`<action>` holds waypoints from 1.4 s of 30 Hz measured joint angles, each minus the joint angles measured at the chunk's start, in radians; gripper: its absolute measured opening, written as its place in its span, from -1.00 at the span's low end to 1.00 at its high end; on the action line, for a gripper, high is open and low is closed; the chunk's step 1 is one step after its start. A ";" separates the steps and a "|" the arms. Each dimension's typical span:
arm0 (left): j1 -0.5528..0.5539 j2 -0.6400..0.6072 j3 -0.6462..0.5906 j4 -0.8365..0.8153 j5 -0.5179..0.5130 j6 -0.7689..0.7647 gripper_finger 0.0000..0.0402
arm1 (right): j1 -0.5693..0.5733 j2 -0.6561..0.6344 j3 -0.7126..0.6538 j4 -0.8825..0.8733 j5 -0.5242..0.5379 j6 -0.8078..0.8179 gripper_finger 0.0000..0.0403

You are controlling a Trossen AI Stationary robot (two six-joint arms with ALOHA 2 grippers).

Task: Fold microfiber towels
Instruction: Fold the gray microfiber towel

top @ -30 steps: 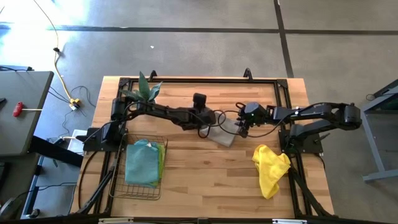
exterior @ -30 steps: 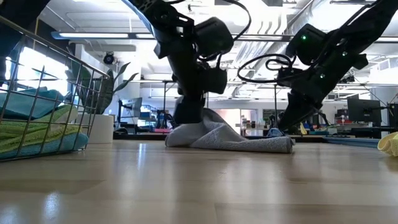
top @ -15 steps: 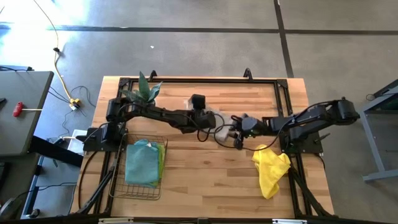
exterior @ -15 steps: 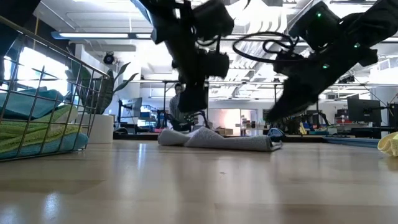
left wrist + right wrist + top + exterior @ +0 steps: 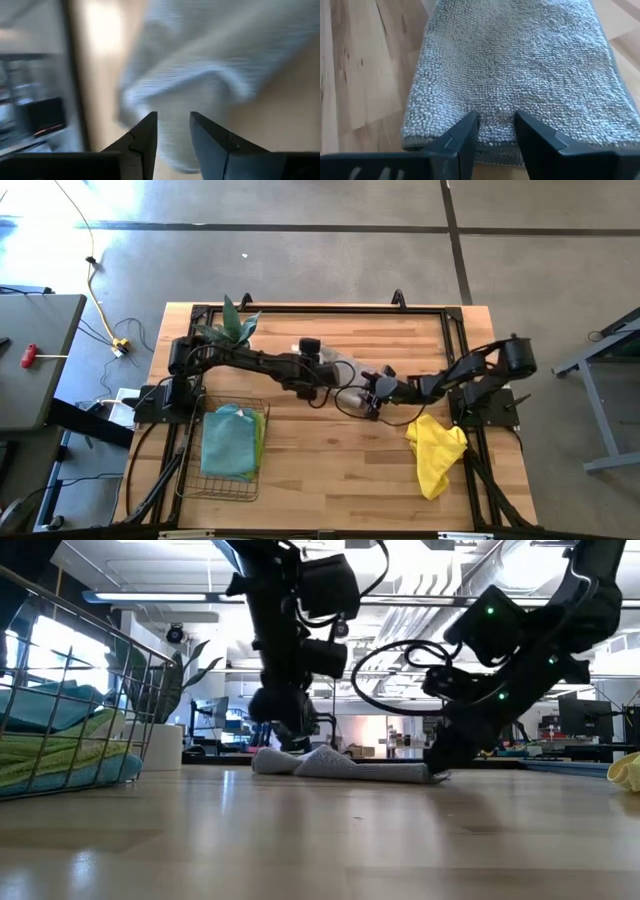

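Two grippers work at one pale grey towel near the middle of the table. Nearest the table's front edge in the high view, a wire basket sits at about eight o'clock from the table's centre, holding a stack of folded cloths with a teal towel on top and a lime green towel showing at its side. At about four o'clock, a yellow towel lies crumpled on the wood, well apart from the basket.

Farther back, the grey towel lies low and flattened on the wood. The right gripper is down at the towel's three o'clock end; in its wrist view the two dark fingers stand a little apart, straddling the folded hem of the looped grey cloth without clamping it. The left gripper is at the towel's nine o'clock end, just above the bunched cloth; its fingers are likewise slightly apart, with blurred grey folds showing past them, and I cannot tell whether they touch the fabric.

Farthest back, at about ten o'clock, a potted plant stands near the table's rear edge.
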 joint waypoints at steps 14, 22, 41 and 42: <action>0.053 0.036 -0.049 0.075 0.275 0.026 -0.52 | 0.003 -0.152 -0.005 -0.288 -0.086 -0.201 -0.52; 0.080 0.042 -0.049 -0.038 0.395 -0.012 -0.53 | 0.000 -0.196 -0.003 -0.414 -0.083 -0.202 -0.67; -0.006 0.044 0.069 -0.081 0.346 -0.019 -0.53 | 0.009 -0.411 -0.009 -0.437 -0.170 -0.028 -0.71; 0.000 0.044 0.059 -0.029 0.342 -0.020 -0.53 | 0.019 -0.413 -0.009 -0.420 -0.168 0.017 -0.71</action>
